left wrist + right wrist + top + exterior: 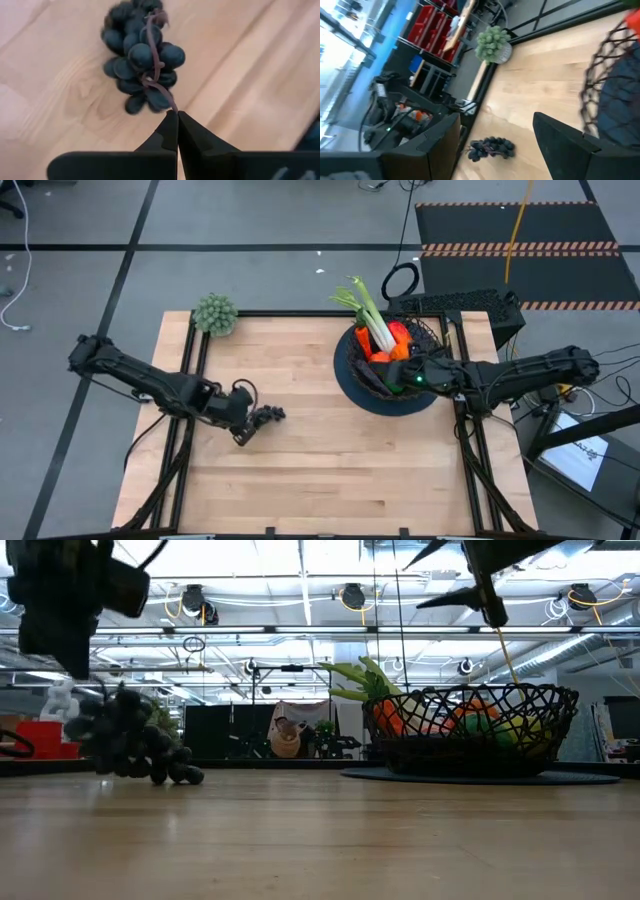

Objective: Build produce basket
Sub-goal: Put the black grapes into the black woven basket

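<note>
A bunch of dark grapes [142,55] is near the table's left side, under my left gripper [176,117], which is shut on its stem. The black wire basket [480,695] stands at the far right on a dark round mat [385,402]. It holds a leek [368,315], a carrot and other orange, red and green produce. My right gripper [496,120] hangs open above the basket's near side, with nothing between its fingers. My left gripper pinches the free end of the grapes' thin brown stem [169,101] between its two fingertips. The fingers slant down from above. The bunch hangs tilted below them, and its lowest grapes [185,777] touch the table.
A pale green bushy clump [215,313] sits at the table's far left corner. Bare wood lies between the grapes and the basket. Black frame rails run along the table's edges.
</note>
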Motion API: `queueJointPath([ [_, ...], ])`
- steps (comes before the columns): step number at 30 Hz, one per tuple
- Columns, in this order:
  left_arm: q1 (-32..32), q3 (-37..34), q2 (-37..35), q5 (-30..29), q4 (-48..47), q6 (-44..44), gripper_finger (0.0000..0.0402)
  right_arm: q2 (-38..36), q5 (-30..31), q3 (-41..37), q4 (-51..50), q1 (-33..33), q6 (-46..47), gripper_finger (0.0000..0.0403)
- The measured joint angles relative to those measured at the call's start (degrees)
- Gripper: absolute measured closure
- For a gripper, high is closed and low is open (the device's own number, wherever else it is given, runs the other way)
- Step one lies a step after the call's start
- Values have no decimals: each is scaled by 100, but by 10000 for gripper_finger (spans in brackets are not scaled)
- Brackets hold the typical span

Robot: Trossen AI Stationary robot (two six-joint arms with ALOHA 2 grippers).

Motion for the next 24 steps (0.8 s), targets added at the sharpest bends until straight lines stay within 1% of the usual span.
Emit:
queueJointPath([
  [6,0,39,-694,-133,-17,399,401,291,2,2,683,101,-111,156],
  [10,12,225,-1008,-223,0,902,401,316,2,2,759,128,-204,156],
  [18,284,903,-1121,-302,34,2145,402,280,2,2,747,128,-682,156],
  [20,383,1032,-1118,-447,255,2491,402,255,2,2,763,128,-867,156],
  [24,608,1189,-1117,-599,1090,3300,401,61,-11,2,759,126,-1409,156],
])
